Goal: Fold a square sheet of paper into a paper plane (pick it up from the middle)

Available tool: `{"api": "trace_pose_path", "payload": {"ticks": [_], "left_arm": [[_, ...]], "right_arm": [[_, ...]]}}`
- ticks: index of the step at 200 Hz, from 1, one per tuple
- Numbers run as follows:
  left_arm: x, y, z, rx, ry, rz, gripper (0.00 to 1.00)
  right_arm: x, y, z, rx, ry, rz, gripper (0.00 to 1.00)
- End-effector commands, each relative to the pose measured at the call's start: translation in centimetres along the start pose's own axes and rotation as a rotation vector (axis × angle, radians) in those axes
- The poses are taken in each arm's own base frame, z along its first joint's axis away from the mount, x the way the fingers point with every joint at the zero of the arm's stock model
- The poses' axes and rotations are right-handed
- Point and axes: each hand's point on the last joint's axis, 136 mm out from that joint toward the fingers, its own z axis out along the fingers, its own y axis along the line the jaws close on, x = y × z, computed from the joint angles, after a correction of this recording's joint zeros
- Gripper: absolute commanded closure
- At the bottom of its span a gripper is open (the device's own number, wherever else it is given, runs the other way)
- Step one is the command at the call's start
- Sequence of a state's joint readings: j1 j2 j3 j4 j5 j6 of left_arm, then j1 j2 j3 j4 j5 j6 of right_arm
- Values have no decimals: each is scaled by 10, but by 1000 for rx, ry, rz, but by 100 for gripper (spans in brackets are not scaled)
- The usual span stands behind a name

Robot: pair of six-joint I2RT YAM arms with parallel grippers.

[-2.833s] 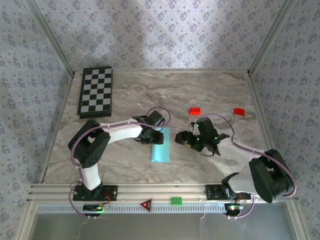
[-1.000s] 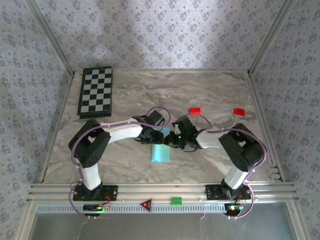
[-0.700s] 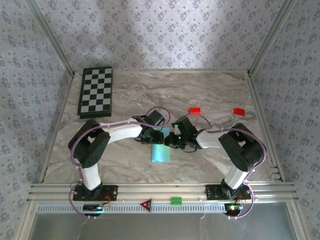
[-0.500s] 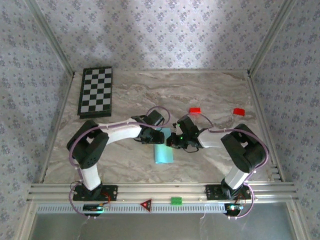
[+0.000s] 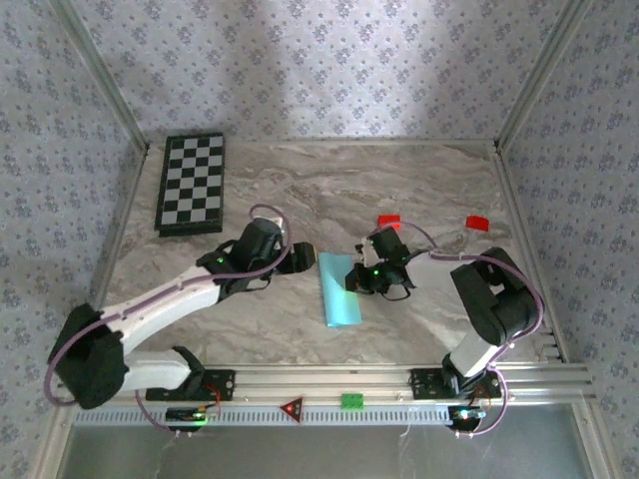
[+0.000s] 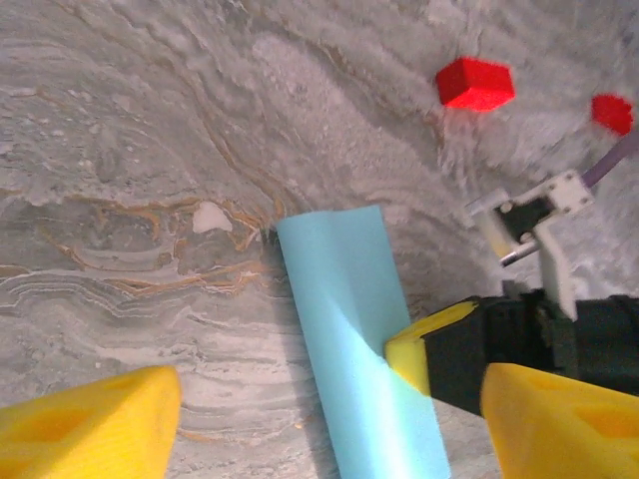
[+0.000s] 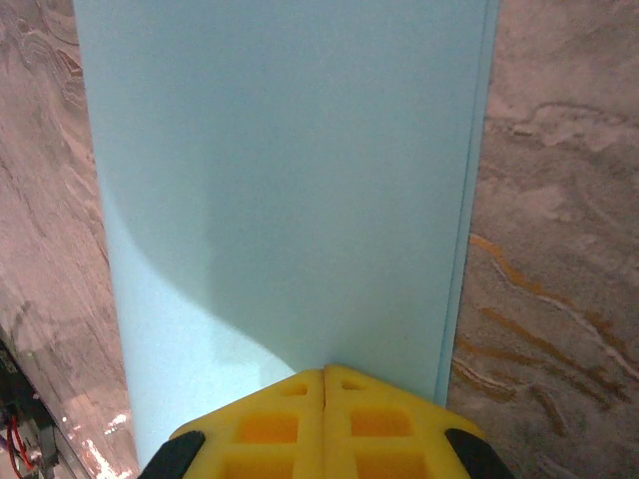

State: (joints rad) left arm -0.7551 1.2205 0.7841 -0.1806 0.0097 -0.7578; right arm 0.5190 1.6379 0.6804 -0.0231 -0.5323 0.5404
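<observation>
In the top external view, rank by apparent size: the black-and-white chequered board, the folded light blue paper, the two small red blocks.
1. black-and-white chequered board
2. folded light blue paper
3. inner red block and outer red block: alike, unranked

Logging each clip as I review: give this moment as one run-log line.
paper: folded strip lying on table | left gripper: open, holding nothing | right gripper: shut, tips on paper
</observation>
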Motion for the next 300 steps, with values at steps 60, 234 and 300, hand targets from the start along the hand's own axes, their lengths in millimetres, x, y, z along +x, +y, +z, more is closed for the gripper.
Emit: {"api": "trace_pose_path", "payload": {"ticks": [60,234,300], "left_arm": [[3,9,3,92,41,22,5],[22,-37,45,358,258,-105,52],[34,-53,63,393,341,-115,73]], "right_arm": [[44,-53,4,204,164,72,98],[50,-61,-5,240,140,80,98],[51,-61,-5,239,136,82,98]]}}
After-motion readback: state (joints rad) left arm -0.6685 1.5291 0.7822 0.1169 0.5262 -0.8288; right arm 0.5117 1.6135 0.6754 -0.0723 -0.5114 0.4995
